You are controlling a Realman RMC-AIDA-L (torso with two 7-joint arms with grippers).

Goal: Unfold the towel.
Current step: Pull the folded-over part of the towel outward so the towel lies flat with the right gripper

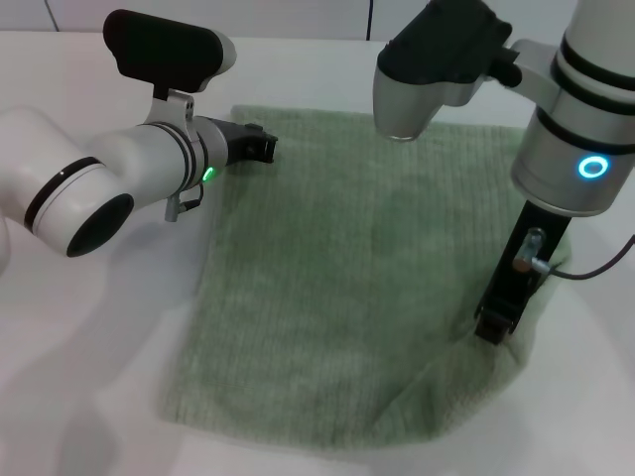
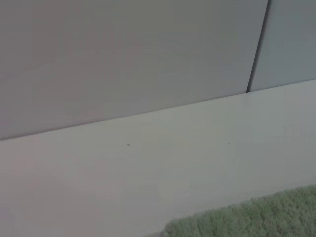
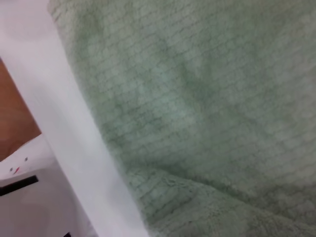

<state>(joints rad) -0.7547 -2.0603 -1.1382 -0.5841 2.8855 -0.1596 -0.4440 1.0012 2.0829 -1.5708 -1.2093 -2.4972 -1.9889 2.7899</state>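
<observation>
The pale green towel (image 1: 347,258) lies spread nearly flat on the white table (image 1: 89,397). Its near right corner (image 1: 446,397) is bunched and partly folded over. My left gripper (image 1: 260,144) is at the towel's far left corner, just above the cloth. My right gripper (image 1: 494,325) is raised above the table at the towel's right edge, next to the bunched corner. The left wrist view shows only a strip of the towel (image 2: 256,217). The right wrist view shows the towel (image 3: 197,98) close up, with a fold near the table edge.
A pale wall (image 2: 123,59) stands behind the table's far edge. The right wrist view shows the table's white edge (image 3: 74,123) and brown floor (image 3: 15,113) beyond it. Bare table lies left of the towel.
</observation>
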